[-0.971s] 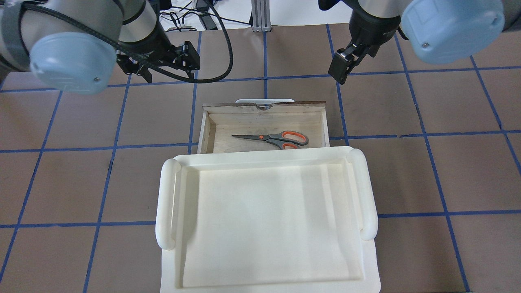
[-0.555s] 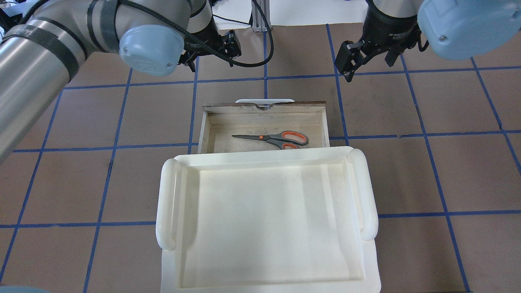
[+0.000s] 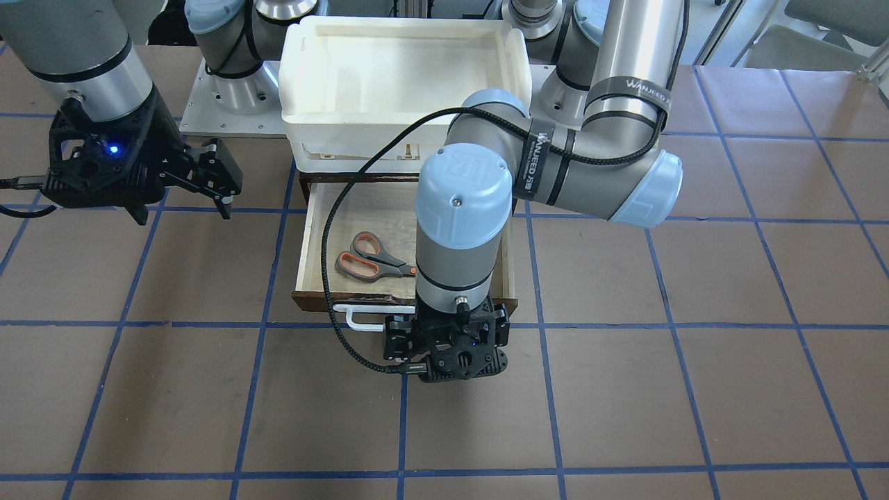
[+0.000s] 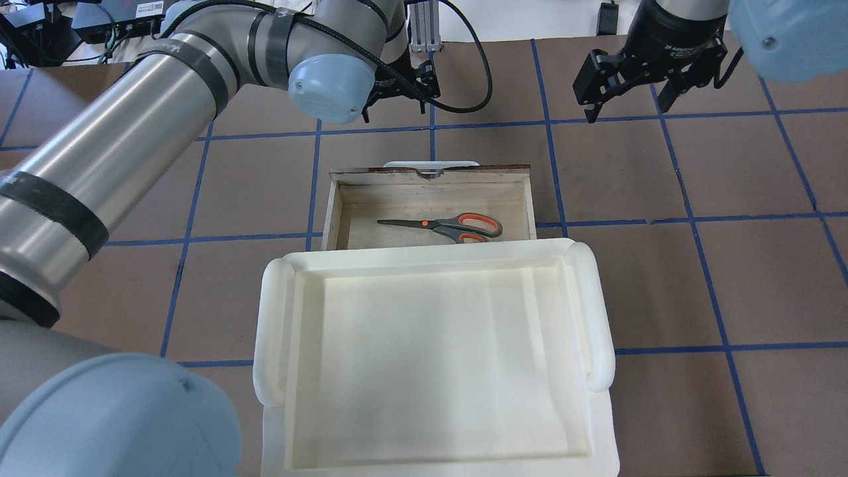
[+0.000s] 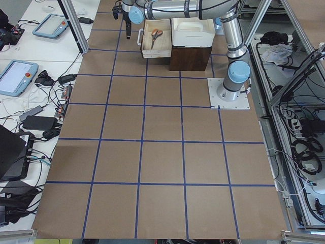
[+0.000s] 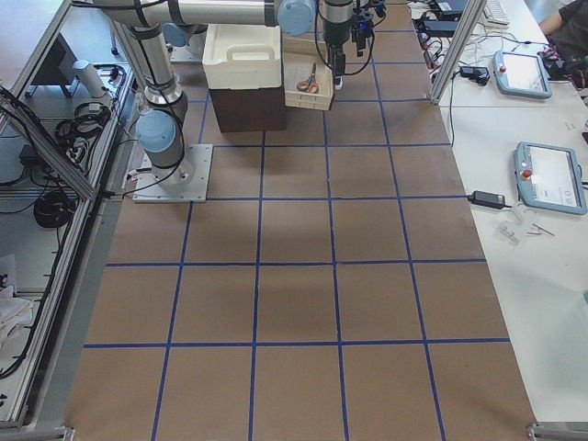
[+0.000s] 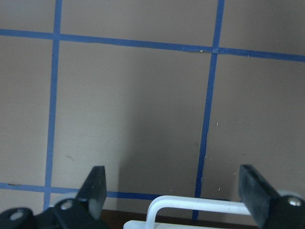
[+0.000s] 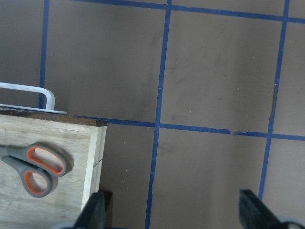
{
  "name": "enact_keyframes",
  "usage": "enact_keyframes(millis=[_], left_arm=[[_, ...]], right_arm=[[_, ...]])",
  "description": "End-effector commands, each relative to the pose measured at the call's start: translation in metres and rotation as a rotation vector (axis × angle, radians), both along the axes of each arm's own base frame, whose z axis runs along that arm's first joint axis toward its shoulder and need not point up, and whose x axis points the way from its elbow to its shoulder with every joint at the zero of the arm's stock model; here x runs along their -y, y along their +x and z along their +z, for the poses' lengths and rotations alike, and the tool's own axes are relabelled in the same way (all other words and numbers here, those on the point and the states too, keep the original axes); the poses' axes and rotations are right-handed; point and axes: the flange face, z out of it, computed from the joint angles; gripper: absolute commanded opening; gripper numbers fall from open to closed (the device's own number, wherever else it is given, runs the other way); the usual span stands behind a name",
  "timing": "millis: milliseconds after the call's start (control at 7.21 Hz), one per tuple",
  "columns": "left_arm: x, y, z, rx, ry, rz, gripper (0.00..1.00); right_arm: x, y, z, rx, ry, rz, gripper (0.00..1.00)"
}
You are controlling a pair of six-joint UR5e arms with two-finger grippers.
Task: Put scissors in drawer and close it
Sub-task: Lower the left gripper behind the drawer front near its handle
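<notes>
The scissors (image 4: 450, 226) lie flat in the open drawer (image 4: 430, 173), handles toward the robot's right; they also show in the front view (image 3: 368, 257) and the right wrist view (image 8: 38, 167). The drawer's white bar handle (image 4: 430, 163) sticks out at its far side. My left gripper (image 7: 174, 191) is open and empty, its fingers spread to either side of the handle (image 7: 200, 205) and above it; in the front view (image 3: 448, 347) it points down just beyond the drawer front. My right gripper (image 4: 629, 99) is open and empty, out to the drawer's right over bare table.
A white foam tray (image 4: 599, 318) sits on top of the dark cabinet (image 5: 190, 51) that the drawer slides out of. The brown table has blue tape grid lines. The left arm's forearm reaches across above the drawer (image 3: 303, 250).
My left arm has swung right, from the drawer's far left to just beyond the drawer's handle. My right gripper has shifted right and turned. Scissors and drawer have not moved.
</notes>
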Motion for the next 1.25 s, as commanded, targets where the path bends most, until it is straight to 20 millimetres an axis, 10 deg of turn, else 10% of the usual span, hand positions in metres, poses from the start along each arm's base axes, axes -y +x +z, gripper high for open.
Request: enact_keyframes(millis=[0,1109], left_arm=[[0.007,-0.028,-0.038,0.010,0.035,-0.015,1.00],[0.001,-0.053,-0.113,0.029,0.165,-0.051,1.00]], right_arm=[[0.000,0.000,-0.001,0.011,0.004,-0.012,1.00],[-0.003,0.001,-0.006,0.025,0.012,0.009,1.00]])
